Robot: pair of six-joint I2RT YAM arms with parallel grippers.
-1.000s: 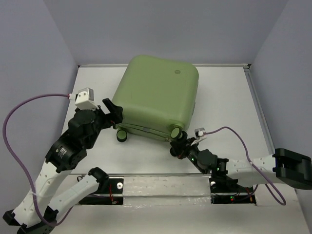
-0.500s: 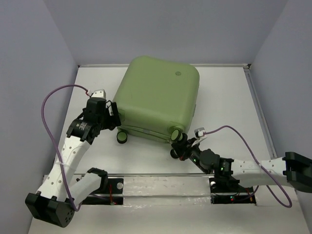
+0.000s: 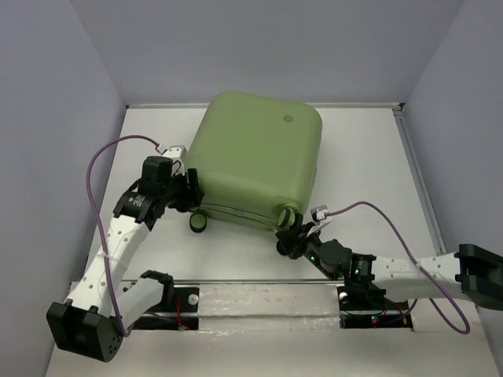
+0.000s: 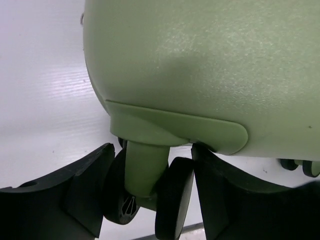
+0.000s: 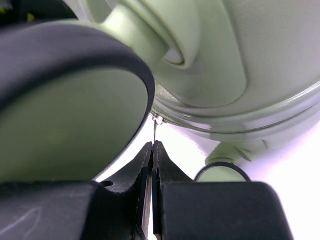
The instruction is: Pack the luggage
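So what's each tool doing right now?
Left tool: closed on the luggage's caster wheel.
Right tool: shut, pinching a thin zipper pull, it seems.

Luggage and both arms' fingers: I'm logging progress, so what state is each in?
luggage: closed, lying flat.
left gripper: fingers flank a caster wheel, grip unclear.
right gripper: fingers shut on thin metal pull at the seam.

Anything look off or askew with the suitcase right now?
The luggage lies closed but skewed to the table edges, and the left hand straddles one caster wheel. Nothing looks damaged or spilled.
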